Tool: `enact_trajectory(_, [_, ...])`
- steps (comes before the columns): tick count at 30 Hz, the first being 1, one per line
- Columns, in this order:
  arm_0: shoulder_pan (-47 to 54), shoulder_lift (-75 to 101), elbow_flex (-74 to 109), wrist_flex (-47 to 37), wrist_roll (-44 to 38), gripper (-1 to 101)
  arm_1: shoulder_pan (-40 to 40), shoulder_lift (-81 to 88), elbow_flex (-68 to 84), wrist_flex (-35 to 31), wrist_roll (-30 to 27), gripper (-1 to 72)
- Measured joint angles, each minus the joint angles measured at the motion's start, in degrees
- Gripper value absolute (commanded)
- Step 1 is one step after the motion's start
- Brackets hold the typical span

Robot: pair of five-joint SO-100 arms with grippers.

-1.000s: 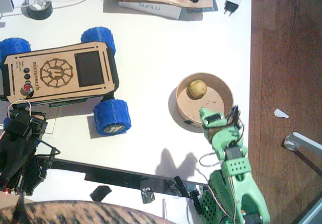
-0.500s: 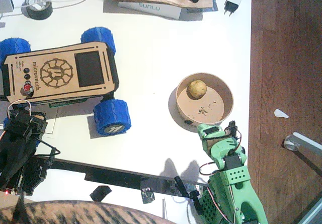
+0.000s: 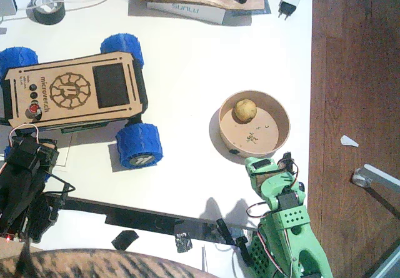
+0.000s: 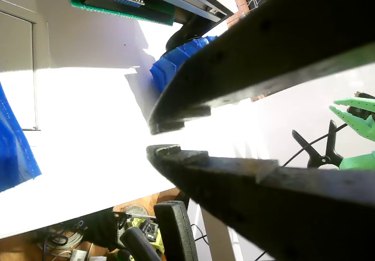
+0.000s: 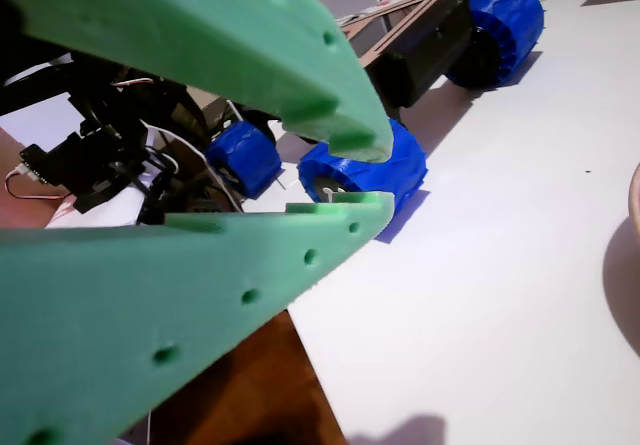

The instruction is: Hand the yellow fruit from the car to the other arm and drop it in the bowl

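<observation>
The yellow fruit point(image 3: 245, 110) lies inside the bowl point(image 3: 279, 108), against the rim on the side toward the car point(image 3: 75, 94), with a few dark specks scattered on the bowl's pale floor beside it. Judging by that, the drop is done and nothing of the task is left but to park the arms.

The relation that matters is between the fruit and the right hand point(image 3: 270, 168) of the green arm point(image 3: 289, 225). That hand sits just outside the bowl's near rim, apart from it, tips pointing toward the bowl, so the fruit lies ahead of it and slightly to the car side. The fruit is round, so it has no long axis to speak of. The green arm is by far the nearer; it is folded low at the surface's point(image 3: 187, 178) front edge. In a wrist view its fingers point(image 5: 330, 115) stand a little apart at the tips and hold nothing.

The left hand point(image 3: 26, 153) of the black arm point(image 3: 22, 190) rests at the front left corner, beside the car's rear end and well apart from the bowl. In a wrist view its tips point(image 4: 170, 120) show a narrow gap with bright surface behind and nothing pinched, though the close, glaring view makes the width hard to judge.
</observation>
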Motion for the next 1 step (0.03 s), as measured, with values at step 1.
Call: enact_trajectory(1, [0.0,0.0,0.0,0.0,0.0,0,0.0,0.0,0.0,0.0,0.0,-0.1])
